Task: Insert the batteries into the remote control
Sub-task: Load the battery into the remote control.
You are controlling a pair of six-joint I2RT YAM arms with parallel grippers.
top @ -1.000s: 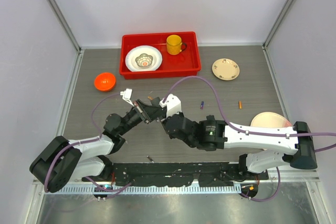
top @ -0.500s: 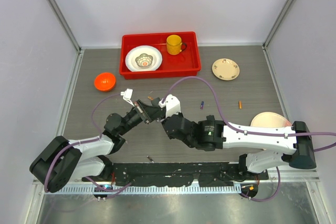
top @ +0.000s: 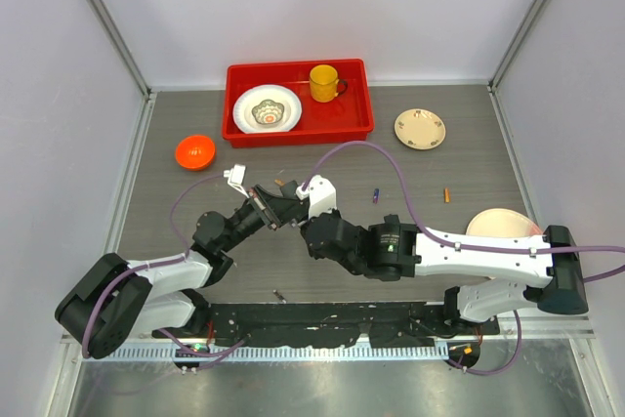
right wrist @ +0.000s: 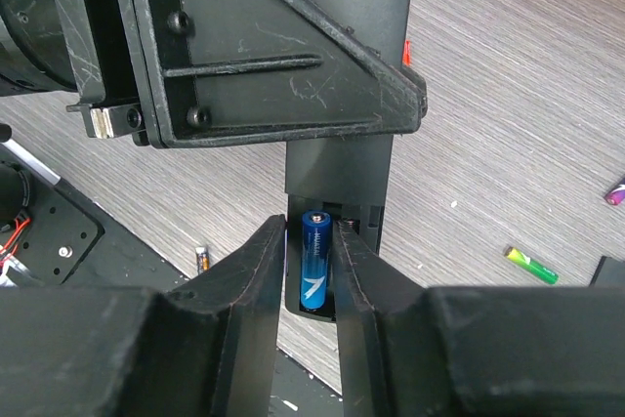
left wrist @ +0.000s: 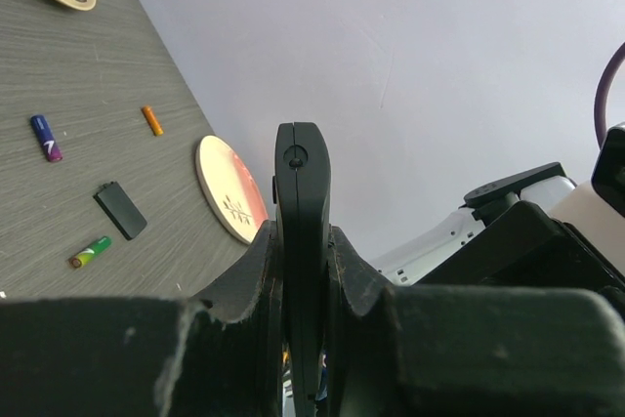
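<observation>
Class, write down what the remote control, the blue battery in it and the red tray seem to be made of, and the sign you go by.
Remote control: black plastic, matt; smooth moulded edge, dull sheen. Blue battery: likely metal under a glossy printed wrap; shiny cap on its end. Red tray: probably plastic; even colour, rounded rim.

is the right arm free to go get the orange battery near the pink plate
Probably not yet: the right gripper flanks the blue battery sitting in the remote control. Nothing visible blocks the orange battery itself, though.
</observation>
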